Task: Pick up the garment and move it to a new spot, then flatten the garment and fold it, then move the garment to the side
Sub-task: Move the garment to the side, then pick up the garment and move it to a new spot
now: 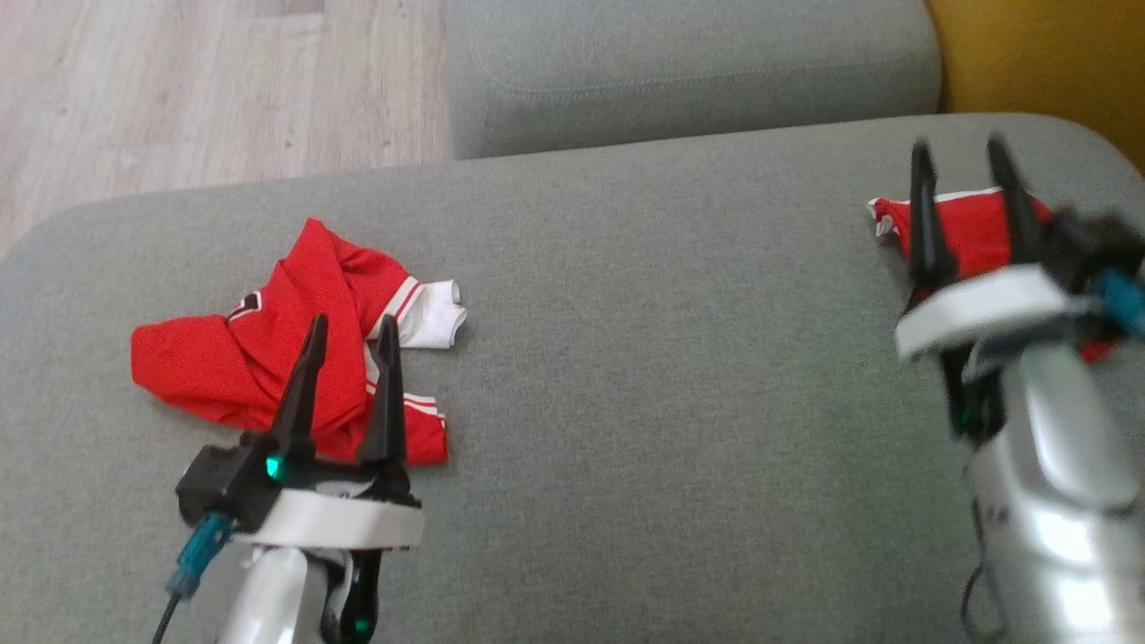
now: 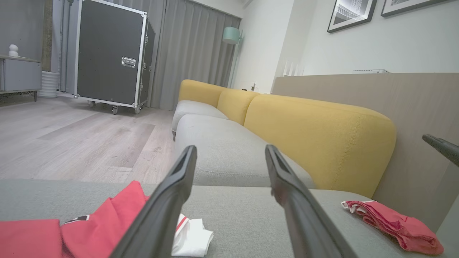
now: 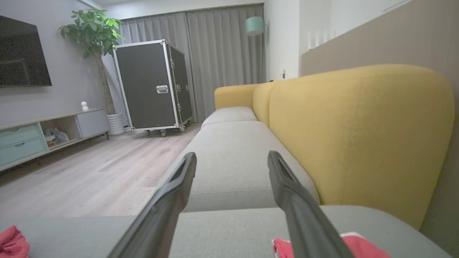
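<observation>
Garment [image 1: 206, 358], red with white trim, lies crumpled on the left part of the grey sofa seat [image 1: 671, 358], with a white sleeve end sticking out on its right. Your left fingers [image 1: 302, 380] are spread apart and hold nothing. In the head view they cross the garment's near edge, but you cannot tell whether they touch it. Well apart, at the seat's right end, sits a second red cloth [image 1: 973, 228], bunched small. Your right fingers [image 1: 927, 224] are spread too, empty, in front of that cloth. Beyond the seat are another grey cushion [image 1: 689, 72], a yellow backrest [image 1: 1055, 63] and pale wood floor [image 1: 179, 89].
</observation>
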You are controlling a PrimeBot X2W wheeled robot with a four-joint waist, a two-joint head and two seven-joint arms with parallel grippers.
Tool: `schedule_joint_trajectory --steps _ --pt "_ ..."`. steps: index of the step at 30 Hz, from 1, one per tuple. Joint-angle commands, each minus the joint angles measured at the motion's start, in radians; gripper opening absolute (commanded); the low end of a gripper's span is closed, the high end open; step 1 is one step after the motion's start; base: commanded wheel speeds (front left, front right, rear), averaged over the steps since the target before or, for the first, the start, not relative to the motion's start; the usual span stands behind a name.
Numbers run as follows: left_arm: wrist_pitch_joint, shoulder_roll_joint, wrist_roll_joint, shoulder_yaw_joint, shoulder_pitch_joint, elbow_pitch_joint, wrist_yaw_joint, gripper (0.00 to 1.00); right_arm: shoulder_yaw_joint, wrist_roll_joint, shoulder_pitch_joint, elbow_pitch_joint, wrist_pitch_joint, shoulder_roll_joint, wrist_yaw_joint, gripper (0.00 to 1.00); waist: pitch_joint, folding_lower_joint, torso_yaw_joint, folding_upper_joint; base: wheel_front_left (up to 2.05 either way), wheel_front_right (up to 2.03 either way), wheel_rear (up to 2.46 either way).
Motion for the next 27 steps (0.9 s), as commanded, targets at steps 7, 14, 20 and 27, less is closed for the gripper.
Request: schedule_joint_trajectory --steps 7,14,20,27 --pt "-0.005 0.004 0.003 0.047 0.035 -0.033 0.002 1.00 -0.018 0.034 0.235 -0.167 -0.012 0.069 -0.001 1.00 -0.026 0.0002 -0.002 -0.0001 0.00 0.00 0.00" --pt "-0.005 0.004 -0.005 0.049 0.067 -0.029 0.002 1.00 0.000 0.103 0.363 -0.240 -0.013 0.073 -0.001 1.00 -0.027 0.0002 -0.003 -0.0001 0.00 0.00 0.00" --pt "-0.005 0.004 -0.007 0.056 0.074 -0.031 0.002 1.00 0.016 0.116 0.392 -0.277 -0.013 0.073 -0.001 1.00 -0.027 0.0002 -0.003 -0.0001 0.00 0.00 0.00" --pt "-0.005 0.004 -0.006 0.058 0.069 -0.030 0.002 1.00 0.017 0.117 0.398 -0.292 -0.013 0.073 -0.001 1.00 -0.025 0.0002 0.002 -0.0001 0.00 0.00 0.00"
